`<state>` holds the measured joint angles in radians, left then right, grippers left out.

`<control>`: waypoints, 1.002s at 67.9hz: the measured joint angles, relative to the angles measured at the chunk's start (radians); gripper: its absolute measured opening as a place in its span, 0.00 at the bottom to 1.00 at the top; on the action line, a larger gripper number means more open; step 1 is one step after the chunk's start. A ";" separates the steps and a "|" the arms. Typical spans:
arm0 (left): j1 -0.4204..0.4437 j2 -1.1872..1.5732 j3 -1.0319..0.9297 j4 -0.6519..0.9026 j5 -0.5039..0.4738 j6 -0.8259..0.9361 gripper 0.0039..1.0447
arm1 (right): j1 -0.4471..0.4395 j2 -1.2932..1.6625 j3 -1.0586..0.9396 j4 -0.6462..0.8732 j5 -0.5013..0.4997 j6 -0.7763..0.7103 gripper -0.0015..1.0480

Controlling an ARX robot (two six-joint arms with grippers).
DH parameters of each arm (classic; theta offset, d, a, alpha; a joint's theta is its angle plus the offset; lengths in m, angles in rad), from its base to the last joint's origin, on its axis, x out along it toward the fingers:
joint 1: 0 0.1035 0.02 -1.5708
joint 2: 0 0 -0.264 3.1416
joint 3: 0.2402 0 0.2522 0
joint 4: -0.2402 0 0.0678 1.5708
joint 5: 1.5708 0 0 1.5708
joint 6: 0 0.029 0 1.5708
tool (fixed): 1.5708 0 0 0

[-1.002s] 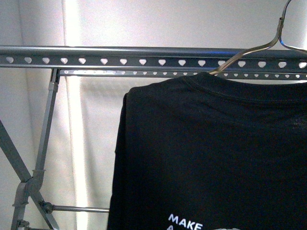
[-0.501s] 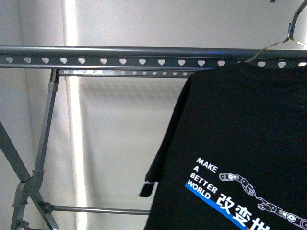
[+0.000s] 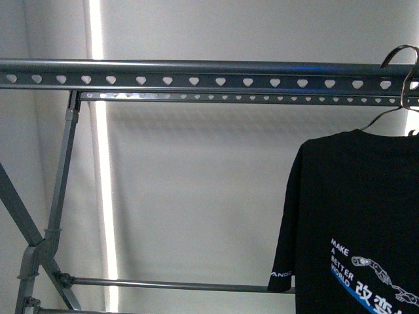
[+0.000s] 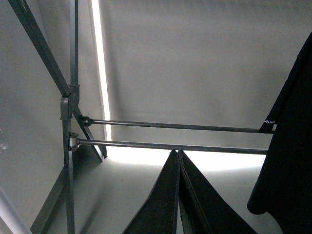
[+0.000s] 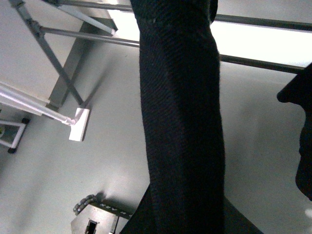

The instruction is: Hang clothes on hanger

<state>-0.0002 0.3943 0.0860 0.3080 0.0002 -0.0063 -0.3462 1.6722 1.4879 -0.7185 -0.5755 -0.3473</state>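
Since black T-shirt (image 3: 357, 216) dangles at 3 o'clock by drying rack rail (image 3: 196, 67), looks nearer right arm, can't tell either gripper's state.

Drying rack (image 3: 196, 73) was grey metal, satin sheen, rails smooth with punched heart holes, faint blue glare on the top rail. T-shirt (image 3: 357, 216) below that rail was matt black knit cloth, weave visibly ribbed in the right wrist view (image 5: 183, 122); print flat white and blue. Wire hanger (image 3: 399, 85) was thin shiny metal.
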 joint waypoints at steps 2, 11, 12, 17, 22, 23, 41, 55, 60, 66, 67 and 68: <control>0.000 -0.014 -0.006 -0.007 0.000 0.000 0.03 | -0.003 0.023 0.024 0.008 0.014 0.017 0.08; 0.000 -0.058 -0.024 -0.032 0.000 0.001 0.03 | -0.006 0.089 0.119 0.017 0.053 0.062 0.08; 0.000 -0.062 -0.026 -0.035 0.000 0.000 0.03 | -0.006 0.092 0.126 0.017 0.055 0.066 0.08; 0.000 -0.084 -0.034 -0.049 0.000 0.002 0.03 | -0.001 0.122 0.181 0.016 0.072 0.089 0.08; 0.000 -0.104 -0.040 -0.063 0.000 0.003 0.03 | 0.009 0.145 0.229 0.016 0.090 0.108 0.08; 0.000 -0.107 -0.041 -0.065 0.000 0.003 0.03 | 0.013 0.151 0.241 0.016 0.097 0.110 0.08; 0.000 -0.181 -0.068 -0.089 -0.001 0.003 0.03 | 0.082 0.233 0.362 0.006 0.173 0.153 0.08; 0.000 -0.257 -0.068 -0.173 -0.002 0.003 0.03 | 0.122 0.328 0.426 0.013 0.232 0.208 0.08; 0.000 -0.360 -0.068 -0.293 -0.001 0.004 0.03 | 0.129 0.343 0.427 0.027 0.237 0.226 0.08; 0.000 -0.387 -0.068 -0.303 0.000 0.003 0.03 | 0.134 0.348 0.416 0.074 0.237 0.237 0.13; 0.000 -0.388 -0.068 -0.304 0.000 0.004 0.03 | 0.134 0.348 0.414 0.080 0.237 0.238 0.15; 0.000 -0.388 -0.068 -0.304 0.000 0.003 0.03 | 0.134 0.347 0.411 0.088 0.235 0.240 0.17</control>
<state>-0.0002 0.0063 0.0181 0.0040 -0.0002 -0.0029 -0.2123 2.0193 1.8992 -0.6308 -0.3401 -0.1070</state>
